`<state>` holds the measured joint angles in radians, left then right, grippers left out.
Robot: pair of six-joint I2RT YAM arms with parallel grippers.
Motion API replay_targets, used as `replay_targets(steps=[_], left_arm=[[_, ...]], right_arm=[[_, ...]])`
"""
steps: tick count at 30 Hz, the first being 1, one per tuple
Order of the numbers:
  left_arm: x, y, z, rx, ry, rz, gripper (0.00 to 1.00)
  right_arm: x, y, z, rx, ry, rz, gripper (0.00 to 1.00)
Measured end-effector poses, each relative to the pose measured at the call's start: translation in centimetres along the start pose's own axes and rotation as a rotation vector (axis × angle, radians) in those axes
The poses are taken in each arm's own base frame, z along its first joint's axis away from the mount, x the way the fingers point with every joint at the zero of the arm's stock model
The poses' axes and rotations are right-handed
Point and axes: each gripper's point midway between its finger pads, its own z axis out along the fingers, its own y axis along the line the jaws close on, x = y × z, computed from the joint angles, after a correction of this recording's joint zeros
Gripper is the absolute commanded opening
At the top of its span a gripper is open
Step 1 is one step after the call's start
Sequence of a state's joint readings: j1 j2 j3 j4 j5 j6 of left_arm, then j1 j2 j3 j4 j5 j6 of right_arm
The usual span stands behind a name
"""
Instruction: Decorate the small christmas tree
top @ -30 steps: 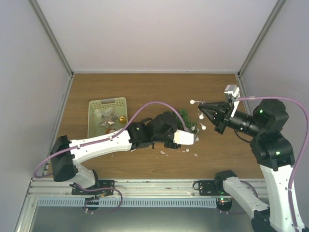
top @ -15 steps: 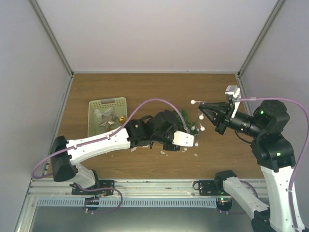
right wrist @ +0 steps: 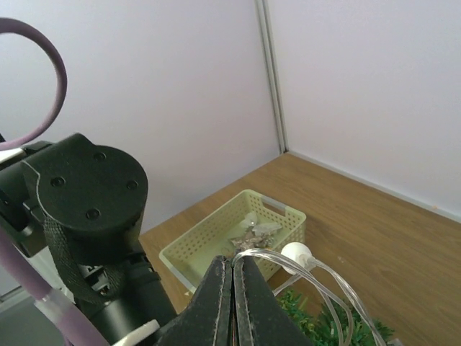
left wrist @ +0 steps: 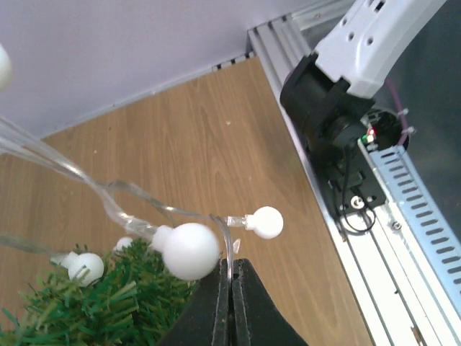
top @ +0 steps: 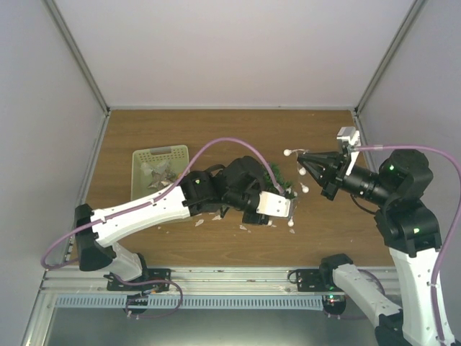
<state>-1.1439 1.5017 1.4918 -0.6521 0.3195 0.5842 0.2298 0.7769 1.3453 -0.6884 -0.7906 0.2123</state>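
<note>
Left hand was pinched shut on the clear wire of a light string, one white bulb just left of its tips. The small christmas tree stood below and left of it on the table. Right hand likewise clamped the string, with the ornament basket beyond its tips.

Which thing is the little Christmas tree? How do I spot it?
Look at the brown wooden table, near its middle, right of the pale green plastic basket. There is the small bushy dark green Christmas tree. It is the only needly green thing, with a clear string of round white lights held up over it.
</note>
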Motion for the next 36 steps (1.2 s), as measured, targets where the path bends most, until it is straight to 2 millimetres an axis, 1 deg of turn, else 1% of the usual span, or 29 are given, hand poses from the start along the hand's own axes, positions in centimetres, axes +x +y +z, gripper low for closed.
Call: replay_targets(steps=[7,11,18,23,29,33,36], left_arm=[[-2.6,-0.7,-1.6,0.055,-0.07,0.001,0.0],[-3.5,-0.8,-2.5,0.064,-0.093,0.003,0.0],[-4.5,-1.4,-4.2,0.083,-0.123,0.011,0.0],[-4.9,-2.2,-6.2,0.087,-0.135,0.039,0.0],[-5.1,-3.4,-9.2,0.081,-0.152,0.1,0.0],[-4.8,-4.2,-10.3,0.096,-0.147,0.135,0.0],[-4.5,-4.6,-10.7,0.107,-0.14,0.156,0.0]], right_arm=[[-0.9,0.4,-0.6,0.017,-0.024,-0.029,0.02],[-1.3,0.6,-0.9,0.022,-0.034,-0.038,0.02],[-1.1,1.0,-0.8,-0.003,-0.029,-0.036,0.03],[-1.0,1.4,-0.8,-0.03,-0.022,-0.034,0.02],[-0.8,2.5,-0.9,-0.094,-0.014,-0.035,0.02],[-0.1,3.6,-1.0,-0.162,0.0,-0.03,0.03],[0.2,5.1,-1.5,-0.233,0.006,-0.036,0.03]])
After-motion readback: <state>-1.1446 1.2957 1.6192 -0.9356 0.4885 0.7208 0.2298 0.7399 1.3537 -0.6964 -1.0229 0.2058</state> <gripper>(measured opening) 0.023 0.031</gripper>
